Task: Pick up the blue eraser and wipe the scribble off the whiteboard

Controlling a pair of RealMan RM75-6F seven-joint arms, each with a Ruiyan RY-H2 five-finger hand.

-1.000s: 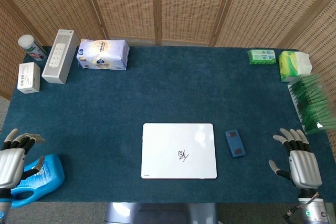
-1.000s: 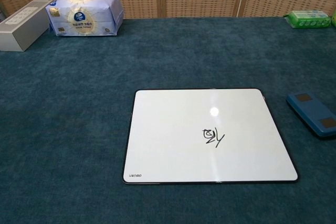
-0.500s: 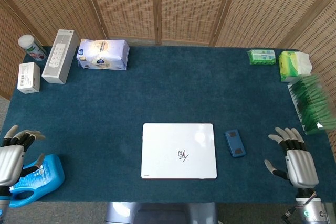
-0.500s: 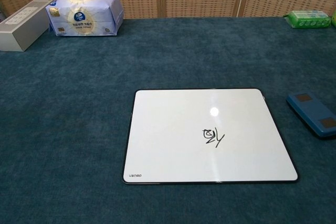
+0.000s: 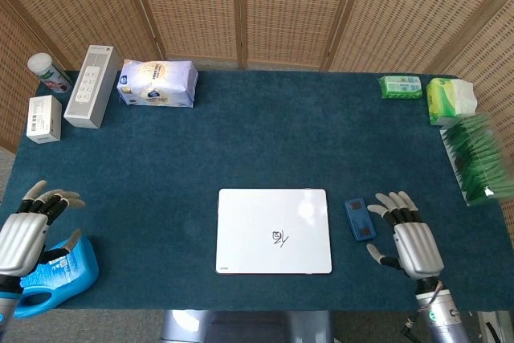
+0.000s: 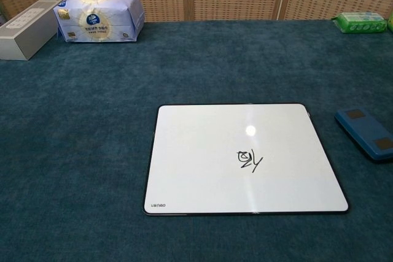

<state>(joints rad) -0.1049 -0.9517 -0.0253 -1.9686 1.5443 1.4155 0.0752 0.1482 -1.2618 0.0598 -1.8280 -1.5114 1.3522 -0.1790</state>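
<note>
Eraser: blue eraser (image 5: 360, 219), flat slab with two dark patches, lies on the table (image 5: 265, 134) just right of the whiteboard (image 5: 274, 230).
Scribble: small black scribble (image 6: 248, 159), right of the board's centre.
Right hand: right hand (image 5: 411, 240) beside the eraser, fingers wide, empty.
Left hand: left hand (image 5: 24, 229), fingers spread, empty.
Views: only the head view shows the hands.

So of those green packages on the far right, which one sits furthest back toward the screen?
The small flat green pack, nearest the wicker screen. The lighter green tissue pack sits just right of it and slightly nearer, and the long row of green packets runs forward along the table edge.
</note>
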